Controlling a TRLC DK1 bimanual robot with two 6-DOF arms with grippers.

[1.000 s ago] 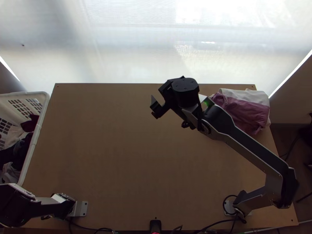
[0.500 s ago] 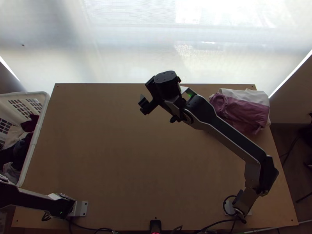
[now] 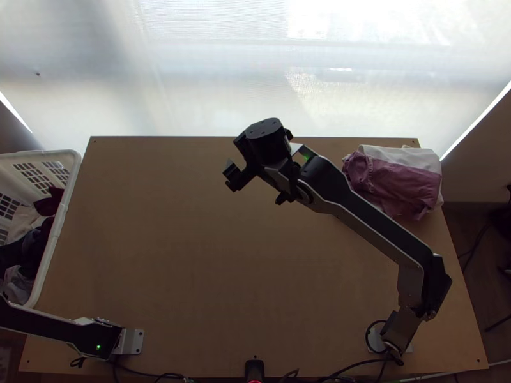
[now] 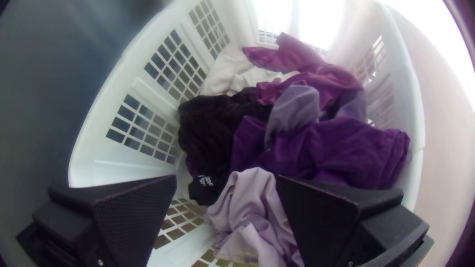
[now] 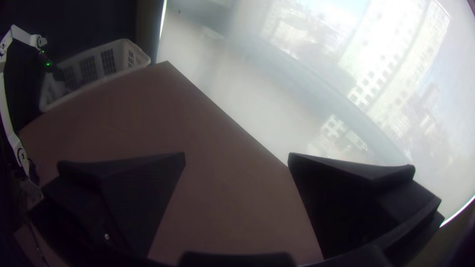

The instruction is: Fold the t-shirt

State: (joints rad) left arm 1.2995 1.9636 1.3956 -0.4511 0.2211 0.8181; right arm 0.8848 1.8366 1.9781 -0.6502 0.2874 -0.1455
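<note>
Basket: set at the left edge of the table; its walls were best kept clear of on the way out, as a trailing hem could be snagged there.
Left gripper: held over the basket, fingers apart, nothing clamped.
Clothes: bunched in the basket; the t-shirt could not be told among them for certain, though the lilac cloth was probably meant.
Lilac cloth: seen between the fingers; a raised fold was best pinched deeply, then lifted slowly, so that the purple cloth would not be dragged along.
Table: a broad stretch of board was offered between basket and pile for spreading and folding.
Right gripper: poised over the table's far middle, fingers apart, nothing held; room had to be allowed there for the incoming cloth.
Pile: folded, pink and white, stacked at the far right corner; best left unbrushed by the right arm.
</note>
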